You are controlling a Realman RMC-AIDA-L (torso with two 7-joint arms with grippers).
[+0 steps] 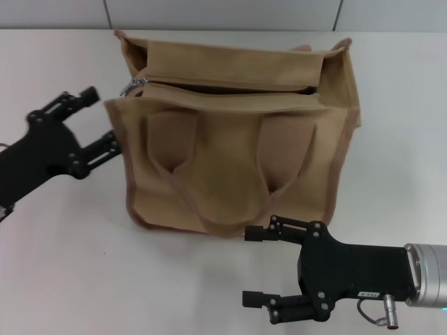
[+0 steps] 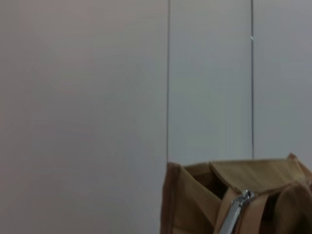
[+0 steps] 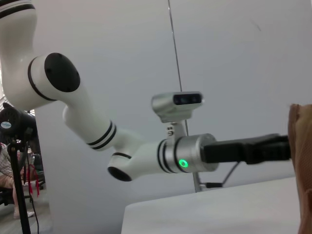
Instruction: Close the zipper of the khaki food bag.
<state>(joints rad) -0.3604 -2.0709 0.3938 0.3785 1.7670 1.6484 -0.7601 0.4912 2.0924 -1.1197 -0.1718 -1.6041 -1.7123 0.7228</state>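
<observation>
The khaki food bag [image 1: 230, 153] stands upright on the white table, one looped handle hanging down the near side. The zipper [image 1: 230, 86] runs across the top panel and gapes open, with a dark slit along it. Its silver pull [image 1: 135, 86] sits at the bag's left end and also shows in the left wrist view [image 2: 237, 207]. My left gripper [image 1: 101, 117] is open just left of the bag's upper left corner, below the pull and its lower finger at the bag's left edge. My right gripper [image 1: 250, 266] is open and empty, low in front of the bag's near bottom edge.
A white table [image 1: 63, 265] carries the bag, with a grey panelled wall [image 2: 97, 97] behind it. The right wrist view shows my left arm [image 3: 146, 156] reaching to the bag's edge [image 3: 300, 161]. There is bare table on both sides of the bag.
</observation>
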